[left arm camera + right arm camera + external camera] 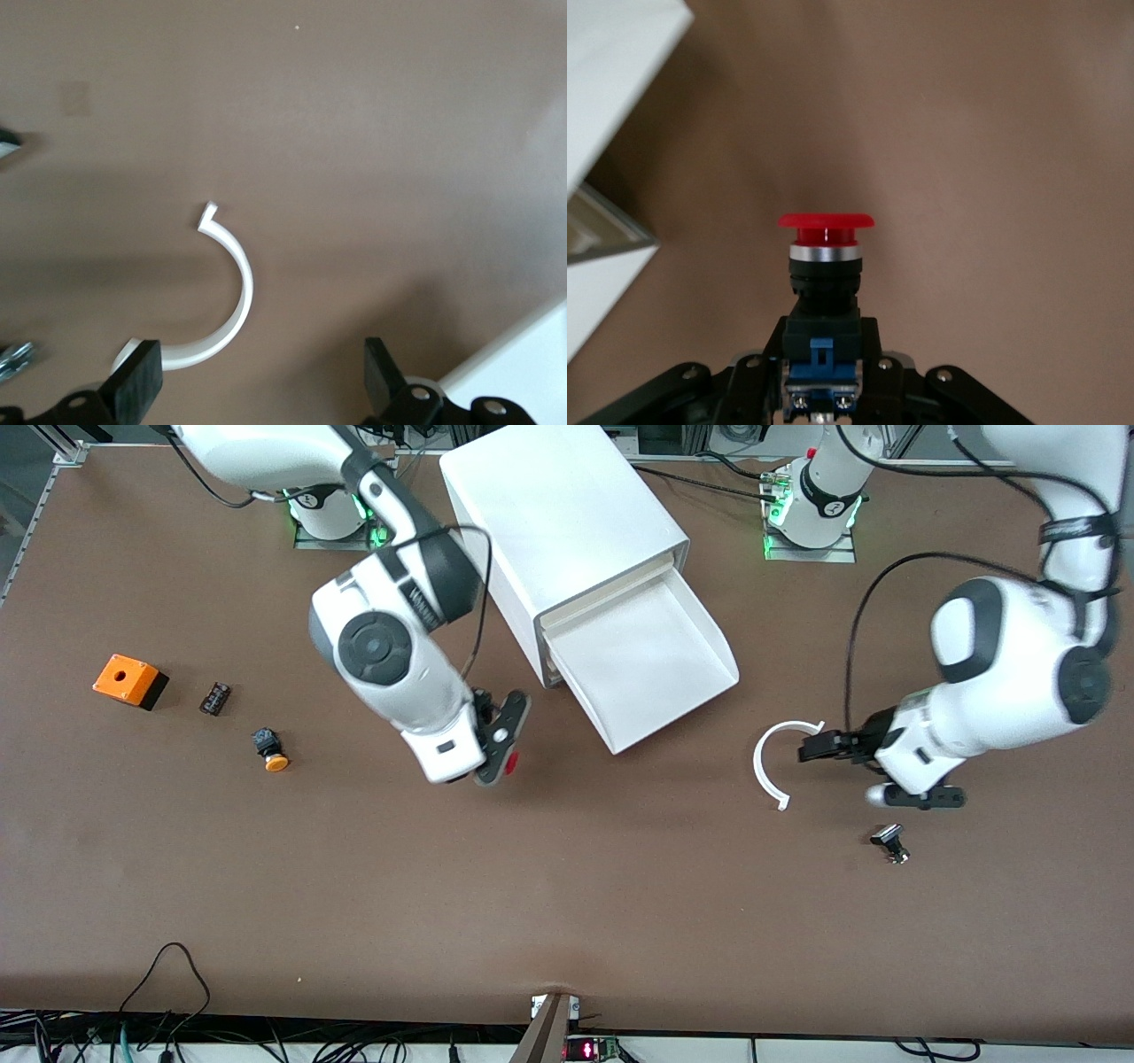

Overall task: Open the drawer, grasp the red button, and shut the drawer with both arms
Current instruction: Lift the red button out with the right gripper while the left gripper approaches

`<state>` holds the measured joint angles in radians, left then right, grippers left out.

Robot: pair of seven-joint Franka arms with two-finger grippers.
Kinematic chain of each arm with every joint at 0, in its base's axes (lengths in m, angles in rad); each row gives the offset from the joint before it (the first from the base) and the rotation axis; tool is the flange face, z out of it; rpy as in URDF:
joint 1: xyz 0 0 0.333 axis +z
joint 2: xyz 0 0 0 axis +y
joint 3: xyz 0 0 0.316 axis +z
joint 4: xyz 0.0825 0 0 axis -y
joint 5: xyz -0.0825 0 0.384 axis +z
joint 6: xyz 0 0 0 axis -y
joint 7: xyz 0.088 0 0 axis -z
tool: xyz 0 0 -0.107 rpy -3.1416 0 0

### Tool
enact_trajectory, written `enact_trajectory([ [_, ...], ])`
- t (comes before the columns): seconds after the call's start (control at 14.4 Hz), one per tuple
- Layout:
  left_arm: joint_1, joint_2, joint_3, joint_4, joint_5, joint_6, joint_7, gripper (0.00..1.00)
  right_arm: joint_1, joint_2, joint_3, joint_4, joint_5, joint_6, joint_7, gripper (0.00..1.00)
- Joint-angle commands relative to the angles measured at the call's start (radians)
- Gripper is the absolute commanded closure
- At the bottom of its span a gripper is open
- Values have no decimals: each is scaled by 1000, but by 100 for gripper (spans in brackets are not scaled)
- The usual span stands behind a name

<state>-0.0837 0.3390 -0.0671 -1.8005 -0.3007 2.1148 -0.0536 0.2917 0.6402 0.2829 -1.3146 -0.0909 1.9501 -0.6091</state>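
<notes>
Red cap forward, the button sat clamped by its black-and-blue body in my right claw, which hung over bare brown surface just beside the cabinet. In the right wrist view the cap pointed away from the claw, with the blue block and two screws showing between the fingers.

From the cabinet, the drawer stood pulled out toward five o'clock in the front view, its white tray showing nothing inside and the cream strips of the other drawers visible above it.

My left claw was spread wide over the surface toward the left arm's end, one fingertip by the end of a white curved plastic strip that lay at about four o'clock from the drawer's outer corner; whether the two touched I could not tell.

A black-topped silver button lay at six o'clock from that claw. Toward the right arm's end lay an orange-capped black button, a small dark block and an orange box.
</notes>
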Motion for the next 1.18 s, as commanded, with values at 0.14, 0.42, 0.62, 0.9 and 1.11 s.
enact_trajectory([
  [0.14, -71, 29, -36, -92, 17, 195, -235, 0, -155, 64, 1, -176, 13, 241, -136, 66],
  [0.42, -120, 57, -75, -91, 20, 217, -555, 0, -172, 165, 1, -222, 5, 404, -161, 66],
  [0.62, -146, 66, -109, -94, 102, 212, -728, 0, -171, 199, 1, -271, 8, 516, -166, 63],
  [0.9, -180, 94, -175, -95, 235, 209, -1029, 0, -171, 150, 4, -264, 17, 511, -153, 0],
  [1.11, -189, 95, -200, -111, 238, 203, -1065, 0, -171, 75, 9, -246, 37, 440, -150, 0],
])
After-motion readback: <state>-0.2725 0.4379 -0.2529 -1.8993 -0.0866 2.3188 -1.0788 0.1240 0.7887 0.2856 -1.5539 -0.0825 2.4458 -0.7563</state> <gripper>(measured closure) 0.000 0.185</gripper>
